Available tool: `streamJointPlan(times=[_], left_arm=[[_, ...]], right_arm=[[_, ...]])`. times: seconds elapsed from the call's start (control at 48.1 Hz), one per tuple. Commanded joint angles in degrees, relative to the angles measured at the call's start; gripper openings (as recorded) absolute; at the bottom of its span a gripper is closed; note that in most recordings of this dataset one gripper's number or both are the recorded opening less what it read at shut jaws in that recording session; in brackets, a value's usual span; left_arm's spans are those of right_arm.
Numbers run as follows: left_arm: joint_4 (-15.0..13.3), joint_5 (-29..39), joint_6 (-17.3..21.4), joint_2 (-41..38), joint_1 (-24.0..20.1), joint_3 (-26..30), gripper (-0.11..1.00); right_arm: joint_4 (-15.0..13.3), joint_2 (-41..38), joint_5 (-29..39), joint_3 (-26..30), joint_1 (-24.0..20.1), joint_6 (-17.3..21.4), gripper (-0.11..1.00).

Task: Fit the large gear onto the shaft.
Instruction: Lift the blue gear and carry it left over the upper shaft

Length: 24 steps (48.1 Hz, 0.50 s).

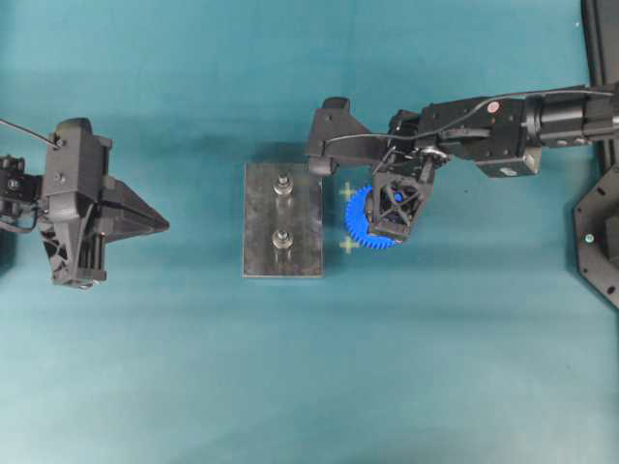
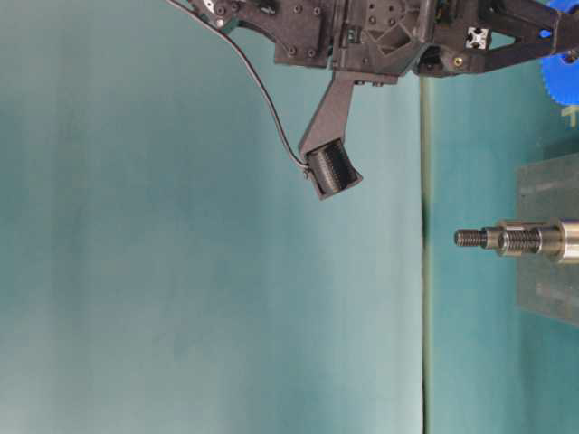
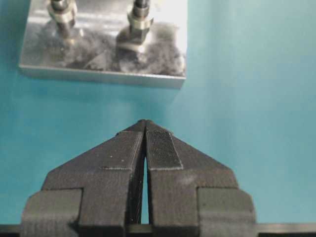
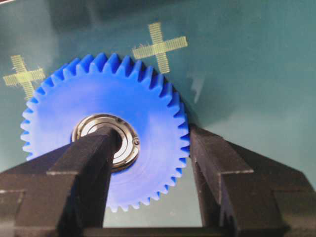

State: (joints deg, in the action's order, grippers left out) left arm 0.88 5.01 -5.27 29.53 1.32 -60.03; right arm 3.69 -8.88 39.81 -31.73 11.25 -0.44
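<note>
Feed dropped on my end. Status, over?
Left gripper shut, idle short of the grey plate. Right gripper straddling the large gear, one finger in the hub, one outside the rim. Gear beside plate, not on a shaft. Nothing blocking.

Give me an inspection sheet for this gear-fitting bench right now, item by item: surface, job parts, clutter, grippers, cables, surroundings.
Surface: teal mat, two yellow cross marks beside the plate.
Job's things: large gear, blue, flat on the mat right of the grey plate, not on a pin. Two upright pins on the plate; shaft bare.
Clutter: nothing seen.
Grippers: left gripper shut, empty, short of the plate. Right gripper straddles one side of the gear, one finger over the bearing hub, the other outside the teeth; grip cannot be confirmed.
Cables: black cable looped along the right arm.
Surroundings: black frame parts at the right edge in the overhead view.
</note>
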Motion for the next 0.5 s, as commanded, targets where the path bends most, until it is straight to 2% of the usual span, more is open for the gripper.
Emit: streamJointPlan(times=[0.0,0.332,0.478], left_arm=[[0.2,-0.6,0.0,0.2,0.0,0.6,0.00],[0.2,-0.6,0.0,0.2,0.0,0.6,0.00],[0.2,-0.6,-0.1,0.2,0.0,0.6,0.00]], right_arm=[[-0.2,1.8,0.3,1.8,0.8,0.3,0.49],[-0.2,2.6,11.5,12.2,0.8,1.3,0.49],[-0.2,1.3,13.9,18.2,0.8,1.1,0.49]])
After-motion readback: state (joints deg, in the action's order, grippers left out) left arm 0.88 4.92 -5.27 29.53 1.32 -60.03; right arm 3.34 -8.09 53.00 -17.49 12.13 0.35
